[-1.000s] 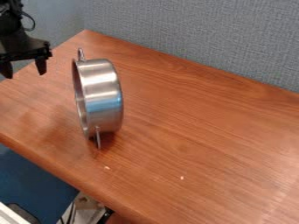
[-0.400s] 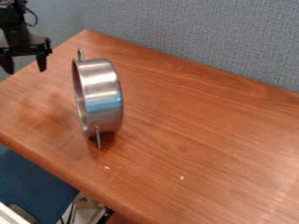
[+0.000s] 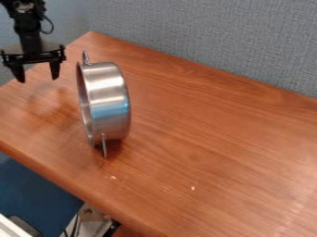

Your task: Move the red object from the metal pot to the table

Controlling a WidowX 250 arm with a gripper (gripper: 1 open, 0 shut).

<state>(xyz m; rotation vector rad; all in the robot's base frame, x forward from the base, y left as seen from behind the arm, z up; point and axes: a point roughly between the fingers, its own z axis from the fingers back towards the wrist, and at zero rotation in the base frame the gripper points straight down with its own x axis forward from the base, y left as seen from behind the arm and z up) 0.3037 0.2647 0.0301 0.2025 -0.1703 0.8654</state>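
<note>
The metal pot [image 3: 106, 104] stands on the wooden table [image 3: 217, 125] at centre left. I see its shiny side wall and rolled rim, with a small handle at the top and another at the bottom. Its inside is turned away from me, so the red object is hidden. My black gripper [image 3: 37, 70] hangs over the table's far left corner, just left of the pot and apart from it. Its two fingers are spread open with nothing between them.
A grey-blue textured wall [image 3: 210, 32] runs behind the table. The table's rounded front edge [image 3: 74, 185] drops off at the lower left onto a blue floor area [image 3: 25, 199]. A few tiny pale specks lie on the wood near the pot.
My gripper has shifted a little to the right, closer to the pot, still open. The pot has not moved.
</note>
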